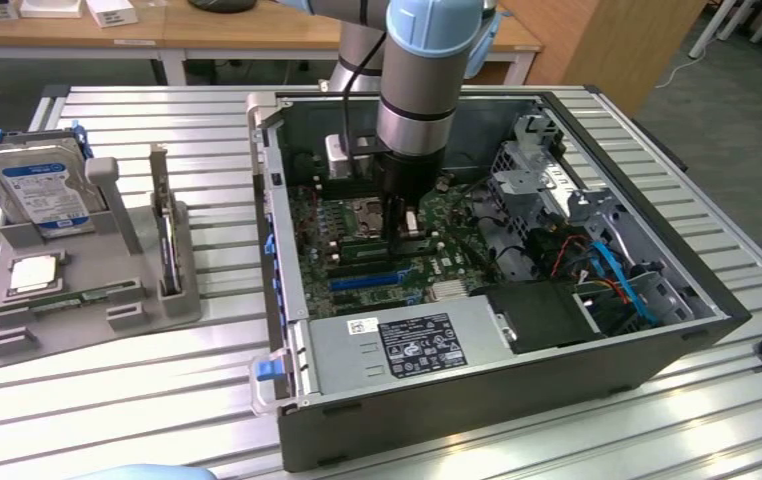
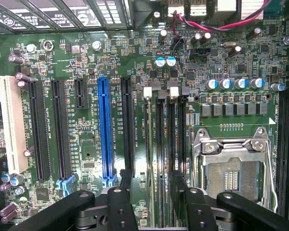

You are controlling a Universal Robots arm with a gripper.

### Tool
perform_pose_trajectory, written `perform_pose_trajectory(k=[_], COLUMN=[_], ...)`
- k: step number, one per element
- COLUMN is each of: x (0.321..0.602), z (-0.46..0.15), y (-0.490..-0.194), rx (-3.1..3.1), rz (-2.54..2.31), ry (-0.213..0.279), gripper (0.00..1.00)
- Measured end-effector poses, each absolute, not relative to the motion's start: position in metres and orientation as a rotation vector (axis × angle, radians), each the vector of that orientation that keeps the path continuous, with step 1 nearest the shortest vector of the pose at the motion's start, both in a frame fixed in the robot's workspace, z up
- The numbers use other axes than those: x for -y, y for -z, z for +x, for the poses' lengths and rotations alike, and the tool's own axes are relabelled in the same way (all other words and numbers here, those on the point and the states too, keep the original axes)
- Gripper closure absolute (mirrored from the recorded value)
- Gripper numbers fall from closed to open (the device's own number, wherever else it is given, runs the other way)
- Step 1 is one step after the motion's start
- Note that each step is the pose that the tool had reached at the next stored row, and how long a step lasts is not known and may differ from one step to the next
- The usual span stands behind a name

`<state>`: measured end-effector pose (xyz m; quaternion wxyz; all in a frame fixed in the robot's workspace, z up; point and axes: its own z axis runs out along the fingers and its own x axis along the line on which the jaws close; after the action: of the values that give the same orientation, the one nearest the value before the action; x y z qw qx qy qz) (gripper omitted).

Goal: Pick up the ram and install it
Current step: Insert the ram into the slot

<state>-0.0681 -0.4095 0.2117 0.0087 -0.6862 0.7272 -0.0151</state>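
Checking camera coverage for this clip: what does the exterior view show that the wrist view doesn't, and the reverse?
Exterior view: the hard drive and grey parts holder beside the open computer case, plus its power supply. Wrist view: the memory slots running between the fingers. Both: the open gripper above the motherboard, the blue slot and the CPU socket.
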Motion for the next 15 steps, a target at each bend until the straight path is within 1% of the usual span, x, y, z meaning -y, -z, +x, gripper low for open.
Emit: perform_pose_trajectory(k=[15], x=[0.409], z=[-0.068], y=[-0.227], rx=[-2.279], rz=[-2.150], ry=[0.032], gripper=[0.56])
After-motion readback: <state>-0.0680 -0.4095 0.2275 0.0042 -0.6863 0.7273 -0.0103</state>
